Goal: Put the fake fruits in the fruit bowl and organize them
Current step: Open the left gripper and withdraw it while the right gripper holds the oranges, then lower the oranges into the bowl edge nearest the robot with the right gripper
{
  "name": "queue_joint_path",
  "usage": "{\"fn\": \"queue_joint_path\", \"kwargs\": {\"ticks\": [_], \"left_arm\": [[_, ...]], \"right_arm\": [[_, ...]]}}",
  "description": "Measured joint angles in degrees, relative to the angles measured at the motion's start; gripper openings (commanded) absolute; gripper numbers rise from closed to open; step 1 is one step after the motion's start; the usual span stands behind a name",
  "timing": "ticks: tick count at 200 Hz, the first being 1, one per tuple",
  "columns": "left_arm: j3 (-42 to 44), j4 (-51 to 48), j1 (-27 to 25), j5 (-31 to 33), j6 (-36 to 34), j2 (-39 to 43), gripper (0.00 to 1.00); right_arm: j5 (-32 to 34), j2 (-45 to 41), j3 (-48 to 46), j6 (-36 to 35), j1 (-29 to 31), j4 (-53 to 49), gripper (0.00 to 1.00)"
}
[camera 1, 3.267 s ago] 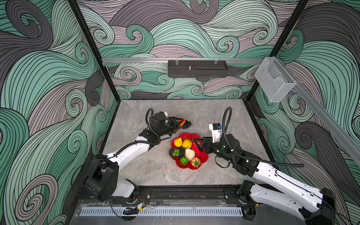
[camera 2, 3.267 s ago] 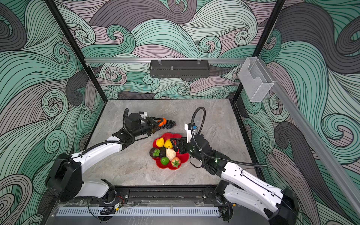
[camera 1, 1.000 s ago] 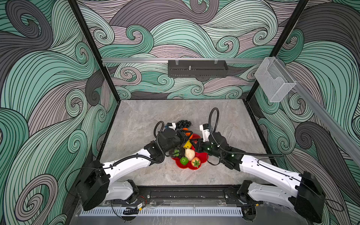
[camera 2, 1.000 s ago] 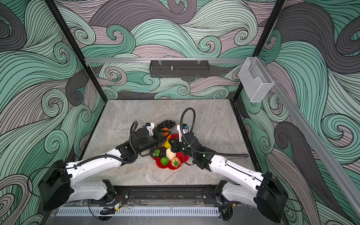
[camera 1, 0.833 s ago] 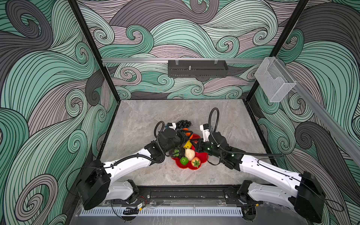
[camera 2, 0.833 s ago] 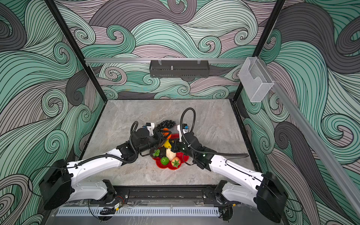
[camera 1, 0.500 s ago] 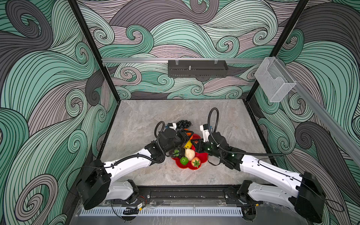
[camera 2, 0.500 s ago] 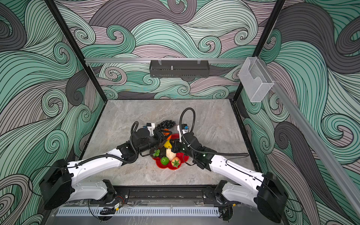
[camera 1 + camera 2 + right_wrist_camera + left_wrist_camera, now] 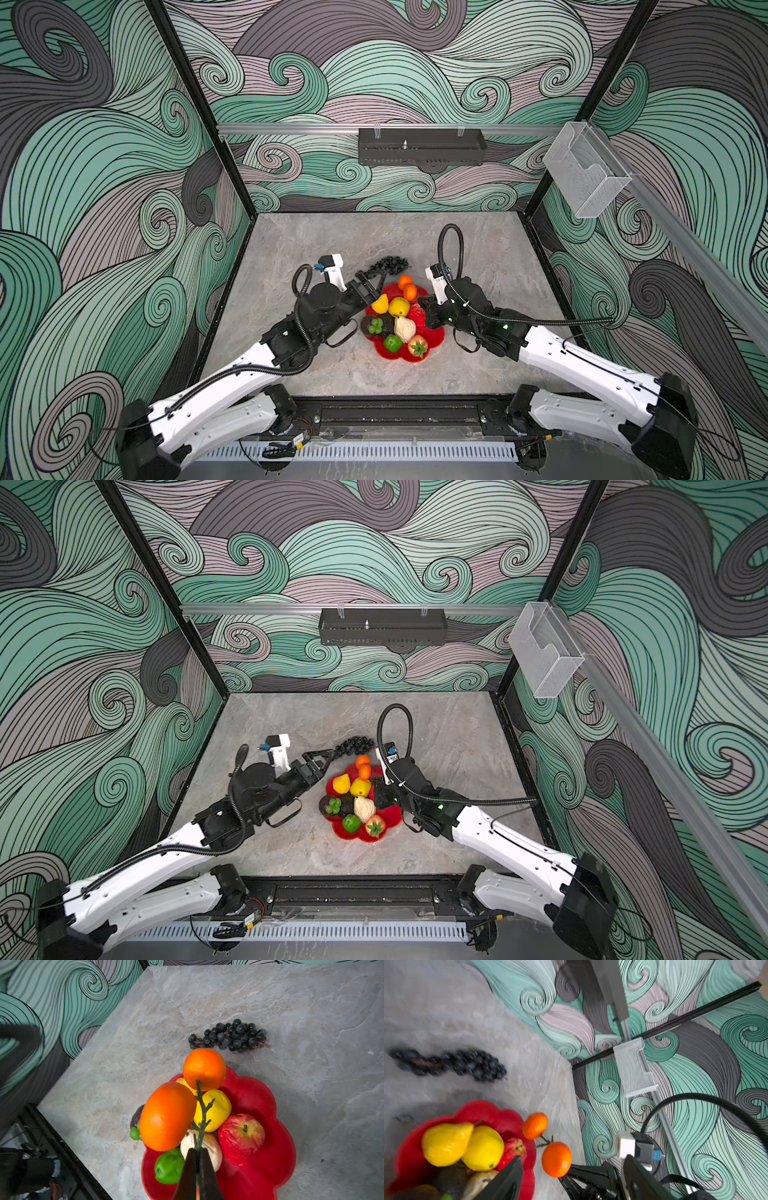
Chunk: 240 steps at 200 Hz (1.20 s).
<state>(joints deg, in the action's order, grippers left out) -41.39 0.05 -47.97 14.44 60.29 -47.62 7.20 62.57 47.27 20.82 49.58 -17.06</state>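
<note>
In both top views the left gripper (image 9: 375, 279) gapes empty beside the fruit bowl (image 9: 432, 341), tips toward the grape bunch (image 9: 388, 264) just past the bowl's far rim. Left wrist view: the bunch lies lengthwise along that rim. Right wrist view: the right gripper (image 9: 197, 1152) pinches the tangerines (image 9: 168, 1115) by their stem above the bowl.

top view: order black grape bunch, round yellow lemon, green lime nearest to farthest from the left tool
From the left tool:
1. black grape bunch, on the table by its tips
2. round yellow lemon, far half of the glossy red bowl
3. green lime, bowl's front edge
</note>
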Motion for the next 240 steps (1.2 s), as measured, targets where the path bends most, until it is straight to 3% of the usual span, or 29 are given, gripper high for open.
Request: {"fn": "queue_joint_path", "kwargs": {"ticks": [44, 103, 185, 240], "left_arm": [[3.69, -11.06, 0.63, 13.92, -11.50, 13.11, 0.81], [10.12, -21.53, 0.66, 26.12, -19.32, 20.61, 0.81], [16.79, -24.52, 1.01, 33.75, -31.21, 27.06, 0.82], [20.79, -24.35, 1.01, 34.99, -36.17, 31.65, 0.82]], "right_arm": [[3.87, 3.61, 3.98, -7.30, 0.07, -6.43, 0.00], [7.06, 10.54, 8.33, -11.02, 0.07, -12.04, 0.00], [12.17, 15.98, 12.33, -13.44, 3.30, -17.79, 0.00], [14.47, 16.59, 13.94, -13.46, 3.45, -20.22, 0.00]]}}
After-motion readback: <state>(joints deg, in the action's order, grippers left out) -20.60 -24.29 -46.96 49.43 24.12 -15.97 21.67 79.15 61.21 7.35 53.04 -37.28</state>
